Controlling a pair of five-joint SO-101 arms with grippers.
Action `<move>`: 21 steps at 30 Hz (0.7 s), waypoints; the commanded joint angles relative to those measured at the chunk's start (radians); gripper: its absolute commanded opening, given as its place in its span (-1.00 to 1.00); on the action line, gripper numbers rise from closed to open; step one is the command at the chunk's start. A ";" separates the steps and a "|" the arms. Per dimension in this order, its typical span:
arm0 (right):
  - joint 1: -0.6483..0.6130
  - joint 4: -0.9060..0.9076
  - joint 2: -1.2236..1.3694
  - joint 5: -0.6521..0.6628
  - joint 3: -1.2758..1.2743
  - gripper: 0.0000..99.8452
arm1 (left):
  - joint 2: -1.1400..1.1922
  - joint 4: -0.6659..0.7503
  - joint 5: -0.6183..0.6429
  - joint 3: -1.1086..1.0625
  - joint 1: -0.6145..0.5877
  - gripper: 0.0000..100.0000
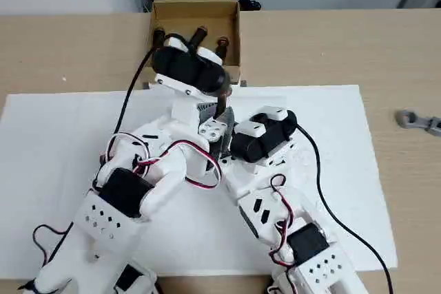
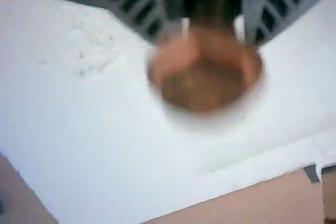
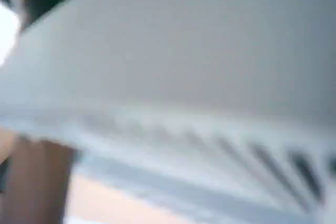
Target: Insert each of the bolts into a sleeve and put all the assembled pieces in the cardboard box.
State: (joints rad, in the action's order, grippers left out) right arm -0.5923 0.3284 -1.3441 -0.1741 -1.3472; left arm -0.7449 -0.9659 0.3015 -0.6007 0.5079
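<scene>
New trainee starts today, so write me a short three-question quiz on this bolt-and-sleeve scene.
1. True or false: the cardboard box is empty.
2. What does the left gripper hold? A) a brown sleeve B) a screwdriver C) nothing
3. Name the thing lying on the bare table, off the white sheet.
Key: 1 false, pieces stand in it; 2 A; 3 a metal tool.

The cardboard box (image 1: 196,12) sits behind the sheet (image 1: 55,142), with assembled pieces (image 1: 222,45) inside it.
</scene>
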 commanded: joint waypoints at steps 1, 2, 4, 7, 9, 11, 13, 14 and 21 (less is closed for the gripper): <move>-0.002 -0.001 -0.004 0.002 0.068 -1.00 | 0.002 -0.069 0.058 0.044 0.002 -0.69; -0.002 -0.001 -0.004 0.002 0.068 -1.00 | 0.003 -0.087 0.057 0.054 0.002 -0.69; -0.002 -0.001 -0.004 0.002 0.068 -1.00 | -0.002 -0.106 0.055 0.062 0.000 -0.68; -0.002 -0.001 -0.002 0.002 0.068 -1.00 | -0.003 -0.117 0.055 0.071 -0.005 -0.68; -0.002 -0.002 -0.002 0.002 0.069 -1.00 | -0.003 -0.135 0.055 0.096 -0.005 -0.68; -0.001 -0.001 0.002 0.002 0.072 -1.00 | -0.003 -0.152 0.055 0.137 -0.006 -0.68; 0.002 -0.001 0.007 0.002 0.097 -1.00 | -0.003 -0.186 0.054 0.194 -0.021 -0.68; 0.004 -0.001 0.008 0.002 0.110 -1.00 | -0.003 -0.207 0.052 0.226 -0.029 -0.68; 0.042 -0.008 0.170 0.003 0.207 -1.00 | -0.003 -0.373 -0.101 0.466 -0.092 -0.84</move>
State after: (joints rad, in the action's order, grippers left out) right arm -0.5815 0.3284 -1.2398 -0.1741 -1.2352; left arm -0.7388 -1.2866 0.2432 -0.2631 0.4419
